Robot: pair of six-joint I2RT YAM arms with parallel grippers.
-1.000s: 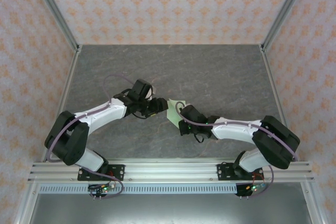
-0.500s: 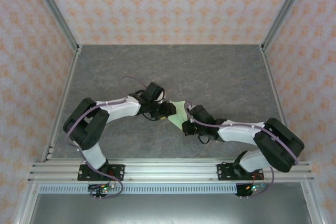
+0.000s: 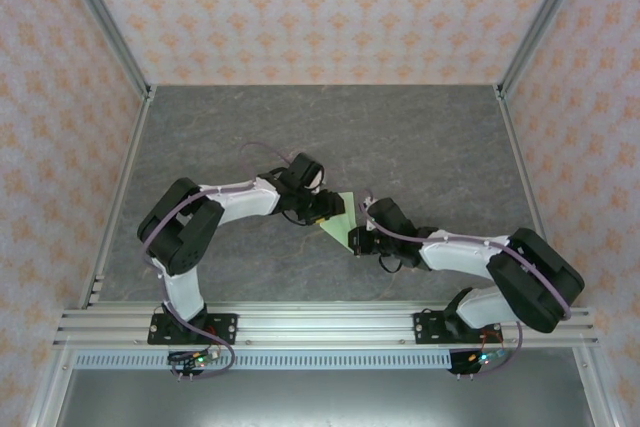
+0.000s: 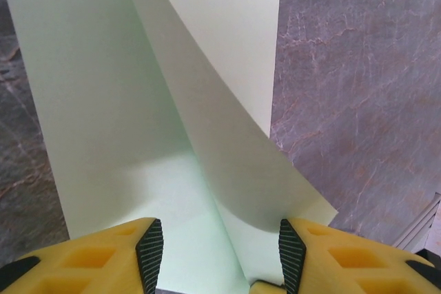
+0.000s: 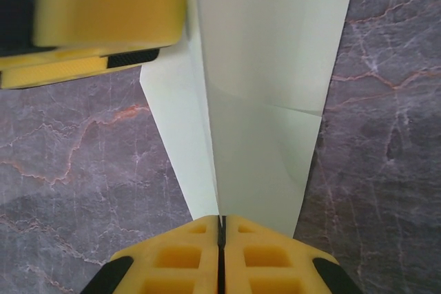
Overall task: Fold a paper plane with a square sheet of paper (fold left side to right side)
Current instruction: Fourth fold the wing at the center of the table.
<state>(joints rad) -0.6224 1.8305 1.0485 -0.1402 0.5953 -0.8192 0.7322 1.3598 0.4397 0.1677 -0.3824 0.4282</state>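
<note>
**Fold in progress: right end effector (image 5: pixel 222 228) anchors the square sheet of paper (image 5: pixel 269 53); left end effector (image 4: pixel 219 256) straddles its raised flap.**
The right jaws are closed on the sheet's edge where the crease runs in. The left jaws stand partly apart, pads (image 4: pixel 150 249) on either side of the flap, gripping nothing. The sheet lies mid-tabletop (image 4: pixel 358 67) between both arms. Recommended: use the right pinch as anchor, carry the flap across until the edges align, then press the crease flat. A slipping anchor would likely skew the fold.
</note>
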